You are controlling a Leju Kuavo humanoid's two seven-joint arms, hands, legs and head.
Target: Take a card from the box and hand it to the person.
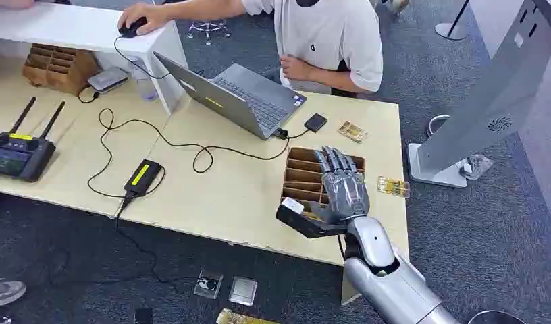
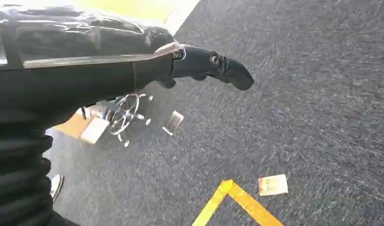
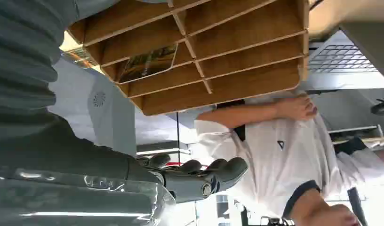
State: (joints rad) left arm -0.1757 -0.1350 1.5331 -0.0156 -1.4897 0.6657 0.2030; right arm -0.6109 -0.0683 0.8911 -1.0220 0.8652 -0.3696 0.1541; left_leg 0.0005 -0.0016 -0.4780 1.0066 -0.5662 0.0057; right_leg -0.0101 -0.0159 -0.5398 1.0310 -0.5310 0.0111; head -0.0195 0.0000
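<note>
1. The robot's right hand hovers over the wooden box at the right end of the table, fingers stretched forward and a little apart, holding nothing.

2. In the right wrist view, one card lies in a compartment of the box, the hand's fingers apart from it and bare. Which row it occupies in the head view cannot be told, since the hand covers much of the box there.

3. Two more cards lie loose on the table just beside the box, one toward the person and one near the table's right edge; others lie on the carpet.

4. The left hand hangs over the dark carpet, fingers extended; nothing shows in it, though most of it is hidden by its own cover.

5. The person in a white shirt stands across the table behind an open laptop, one hand on a mouse, the other held at the chest.

6. Judged from this, the task is at the reach-in stage: no card taken yet.

7. The next move calls for lowering the fingers into the slot holding the card and pinching its thin edge. The dividers leave little room, so a slip or a snag on the wood is the likely risk before any handover.
</note>
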